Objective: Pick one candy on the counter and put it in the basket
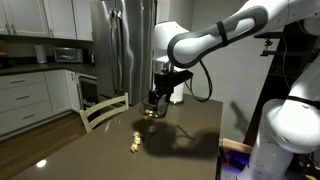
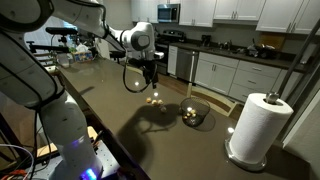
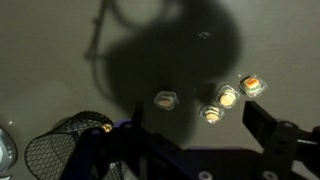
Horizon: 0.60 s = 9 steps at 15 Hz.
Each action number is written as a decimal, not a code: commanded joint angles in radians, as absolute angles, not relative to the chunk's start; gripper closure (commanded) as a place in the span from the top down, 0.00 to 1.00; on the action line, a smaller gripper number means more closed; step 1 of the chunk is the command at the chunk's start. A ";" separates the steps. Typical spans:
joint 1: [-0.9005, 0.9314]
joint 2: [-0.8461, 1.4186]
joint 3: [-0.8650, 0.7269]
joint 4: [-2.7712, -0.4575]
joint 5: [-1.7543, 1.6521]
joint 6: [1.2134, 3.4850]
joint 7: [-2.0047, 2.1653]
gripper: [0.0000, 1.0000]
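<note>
Counter [image 1: 185, 150]: broad, glossy dark brown top. It reflected the room lights and carried the arm's large shadow.

Gripper [image 1: 155, 102]: hung low over the counter. In the wrist view its fingers [image 3: 278, 138] stood apart with nothing between them, not touching any candy.

Candies [image 3: 211, 115]: 4 wrapped pieces seen in the wrist view, all lying on the counter. 3 were clustered toward 3 o'clock of the frame; the 4th sat alone near centre, at about 9 o'clock of the cluster. In an exterior view they showed as small yellow spots [image 2: 152, 99] directly below the gripper.

Basket [image 2: 193, 113]: small, round, dark wire mesh, standing on the counter. It lay at about 4 o'clock of the candies in that exterior view, near but apart from them. In the wrist view it sat at 8 o'clock of the frame. Candies could be made out inside it in the exterior views.

Room: kitchen.
- Steel fridge [image 1: 120, 45] behind the counter.
- White cabinets [image 1: 30, 95] at 9 o'clock in the same view, with a dark worktop and a toaster oven [image 1: 68, 55] on it.
- Pale chair [image 1: 102, 110] at the counter's far edge.
- Paper towel roll [image 2: 262, 125] upright on the counter, at 3 o'clock of the basket, well apart from it.
</note>
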<state>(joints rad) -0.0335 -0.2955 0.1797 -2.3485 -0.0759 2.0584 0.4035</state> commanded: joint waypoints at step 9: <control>-0.017 0.034 0.054 -2.134 -0.018 1.987 0.231 1.00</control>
<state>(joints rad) -0.0313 -0.0131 0.0823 -2.1750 -0.0625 1.9975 0.3110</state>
